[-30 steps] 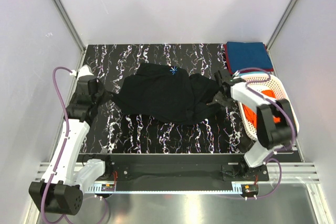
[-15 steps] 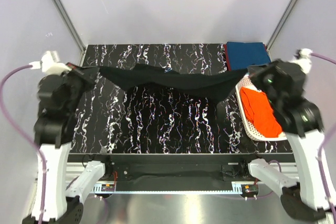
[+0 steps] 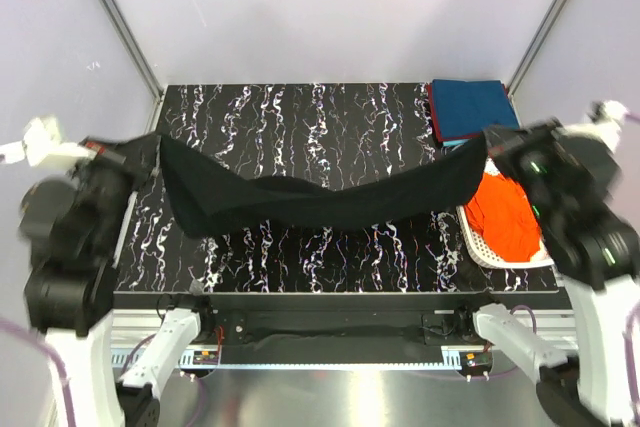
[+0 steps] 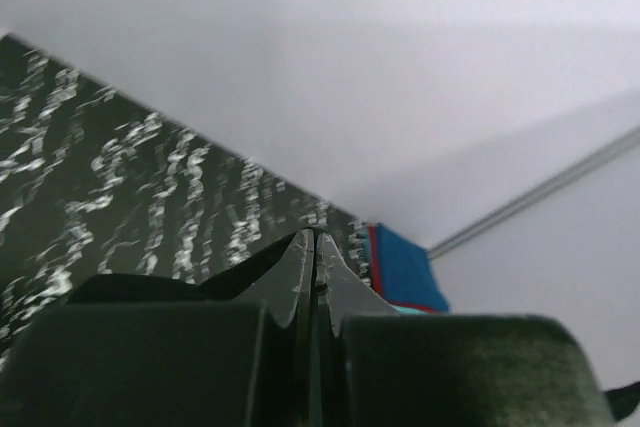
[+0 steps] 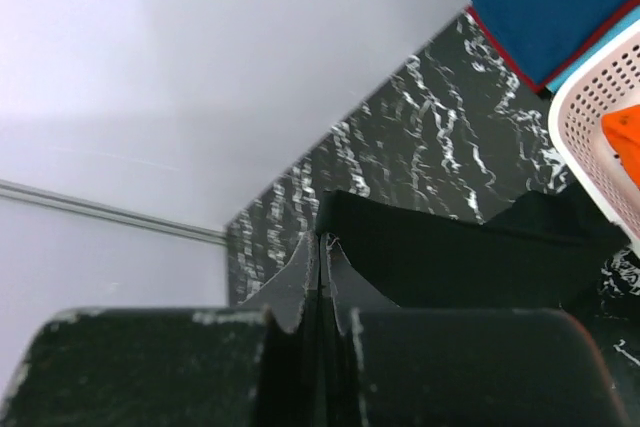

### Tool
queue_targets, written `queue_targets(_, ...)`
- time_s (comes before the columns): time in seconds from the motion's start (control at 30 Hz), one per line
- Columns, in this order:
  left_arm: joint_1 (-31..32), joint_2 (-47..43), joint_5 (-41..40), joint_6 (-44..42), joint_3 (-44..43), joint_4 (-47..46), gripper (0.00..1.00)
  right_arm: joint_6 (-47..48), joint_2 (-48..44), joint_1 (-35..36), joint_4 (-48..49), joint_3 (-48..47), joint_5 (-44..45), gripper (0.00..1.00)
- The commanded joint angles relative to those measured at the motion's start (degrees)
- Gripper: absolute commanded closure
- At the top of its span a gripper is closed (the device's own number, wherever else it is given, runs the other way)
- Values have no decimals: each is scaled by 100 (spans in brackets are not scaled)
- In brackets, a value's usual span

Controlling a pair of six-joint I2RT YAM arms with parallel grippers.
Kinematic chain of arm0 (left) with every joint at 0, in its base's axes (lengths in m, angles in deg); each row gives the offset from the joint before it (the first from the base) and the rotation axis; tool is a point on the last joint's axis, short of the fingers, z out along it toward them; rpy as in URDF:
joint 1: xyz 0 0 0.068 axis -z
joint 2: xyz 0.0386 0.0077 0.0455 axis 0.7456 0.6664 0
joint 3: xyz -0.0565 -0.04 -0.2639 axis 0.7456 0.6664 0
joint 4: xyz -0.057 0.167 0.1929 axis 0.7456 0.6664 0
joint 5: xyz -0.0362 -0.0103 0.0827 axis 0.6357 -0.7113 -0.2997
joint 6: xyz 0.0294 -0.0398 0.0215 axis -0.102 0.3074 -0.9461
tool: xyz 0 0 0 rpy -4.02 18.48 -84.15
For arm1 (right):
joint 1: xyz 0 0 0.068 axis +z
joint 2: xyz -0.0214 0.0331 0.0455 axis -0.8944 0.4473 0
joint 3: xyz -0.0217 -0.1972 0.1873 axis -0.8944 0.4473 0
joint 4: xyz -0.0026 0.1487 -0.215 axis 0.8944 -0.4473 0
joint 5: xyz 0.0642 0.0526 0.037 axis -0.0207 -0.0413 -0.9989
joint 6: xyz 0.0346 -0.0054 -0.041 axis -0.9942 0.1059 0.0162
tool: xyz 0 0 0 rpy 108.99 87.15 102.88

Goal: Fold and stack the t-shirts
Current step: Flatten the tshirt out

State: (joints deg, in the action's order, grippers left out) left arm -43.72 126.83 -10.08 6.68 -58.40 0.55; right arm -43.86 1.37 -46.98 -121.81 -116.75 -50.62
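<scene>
The black t-shirt (image 3: 320, 202) hangs stretched in the air between my two grippers, sagging in the middle above the marbled table (image 3: 300, 112). My left gripper (image 3: 160, 142) is shut on its left end; in the left wrist view the jaws (image 4: 313, 239) are pressed together with black cloth (image 4: 240, 265) beside them. My right gripper (image 3: 487, 137) is shut on the right end; the right wrist view shows shut jaws (image 5: 322, 239) and the black shirt (image 5: 450, 257). The teal-blue t-shirt (image 3: 470, 107) lies folded on the dark red one (image 3: 436, 119) at the back right. The orange t-shirt (image 3: 505, 217) lies in the basket.
The white lattice basket (image 3: 515, 260) stands at the table's right edge, partly under my right arm; its rim also shows in the right wrist view (image 5: 590, 107). Grey walls enclose the table on three sides. The folded stack also shows in the left wrist view (image 4: 405, 267).
Both arms lifted the black shirt off the table, pulled it taut, then raised it higher, where it now sags more in the middle.
</scene>
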Motion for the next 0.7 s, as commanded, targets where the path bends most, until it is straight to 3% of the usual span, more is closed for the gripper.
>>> queue_targets(0.0,-36,909,-733,-582,118,-126,100,368,1089,-19,850,189,-173,100)
queue_targets(0.13,-97,2130,-1208,-760,-372,-740,100,763,2887,-27,1669,-635,-173,100)
queue_targets(0.23,-299,3308,-1252,-663,-1540,-795,100,1114,4170,-36,1889,-2022,-234,100)
queue_targets(0.33,-440,4039,-1253,-321,-2543,-795,100,1747,5322,-54,1811,-3779,-428,100)
queue_targets(0.37,-440,4206,-1270,-224,-2963,-804,100,1940,5624,-63,1515,-4889,-454,100)
queue_targets(0.5,-651,4313,-1428,-74,-4099,-935,100,2004,6706,-106,994,-7419,-665,100)
queue_targets(0.6,-651,4076,-1263,-135,-4575,-1172,100,1688,6533,-115,1036,-7600,-850,100)
queue_targets(0.67,-660,3699,-1165,-162,-4497,-1234,100,1450,5875,-115,1212,-6697,-964,100)
